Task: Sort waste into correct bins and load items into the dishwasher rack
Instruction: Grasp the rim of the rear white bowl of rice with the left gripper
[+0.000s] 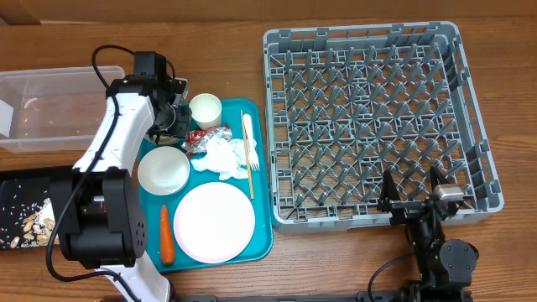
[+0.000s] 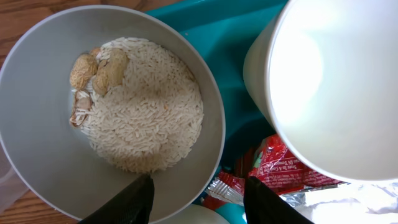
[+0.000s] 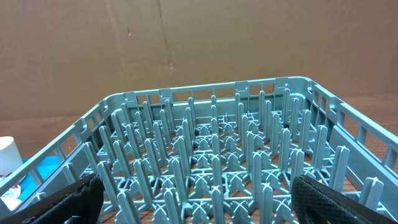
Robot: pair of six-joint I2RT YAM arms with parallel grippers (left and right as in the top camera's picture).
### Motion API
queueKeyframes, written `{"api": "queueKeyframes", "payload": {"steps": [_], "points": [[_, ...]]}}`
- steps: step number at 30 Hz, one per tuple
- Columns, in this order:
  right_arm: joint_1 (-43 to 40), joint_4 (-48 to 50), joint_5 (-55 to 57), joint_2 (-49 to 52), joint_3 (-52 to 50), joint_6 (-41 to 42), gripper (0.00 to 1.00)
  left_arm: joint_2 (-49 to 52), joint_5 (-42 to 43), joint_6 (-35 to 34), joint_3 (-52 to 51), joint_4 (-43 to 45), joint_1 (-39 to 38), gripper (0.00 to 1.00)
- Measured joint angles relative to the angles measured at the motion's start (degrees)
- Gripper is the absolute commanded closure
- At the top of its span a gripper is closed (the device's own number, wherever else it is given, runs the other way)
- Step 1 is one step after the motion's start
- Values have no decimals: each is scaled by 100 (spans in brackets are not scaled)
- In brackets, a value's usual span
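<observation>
A grey bowl (image 2: 37,112) holds rice and nut scraps (image 2: 146,106). My left gripper (image 2: 199,200) is open and straddles its near rim, one finger inside and one outside; in the overhead view my left gripper (image 1: 170,117) hides the bowl. The white cup (image 1: 205,110) stands next to it, with the foil wrapper (image 1: 207,139), napkin (image 1: 225,156), whitish bowl (image 1: 164,170), pink plate (image 1: 214,221), carrot (image 1: 166,233), wooden stick (image 1: 247,127) and fork (image 1: 252,158) nearby. My right gripper (image 1: 412,191) is open and empty at the front edge of the grey rack (image 1: 377,126).
All these items lie on a teal tray (image 1: 265,239). The clear tub (image 1: 50,109) sits at the far left. The black tray (image 1: 21,189) below it holds several scraps. The right wrist view shows the rack's pegs (image 3: 214,149) between open fingers.
</observation>
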Motion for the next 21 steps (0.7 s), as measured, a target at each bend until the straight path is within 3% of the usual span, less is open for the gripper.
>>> {"api": "queueKeyframes", "payload": {"steps": [21], "points": [[0, -4, -2, 0, 0, 0, 0, 170, -153, 131, -46, 72, 61, 55]]}}
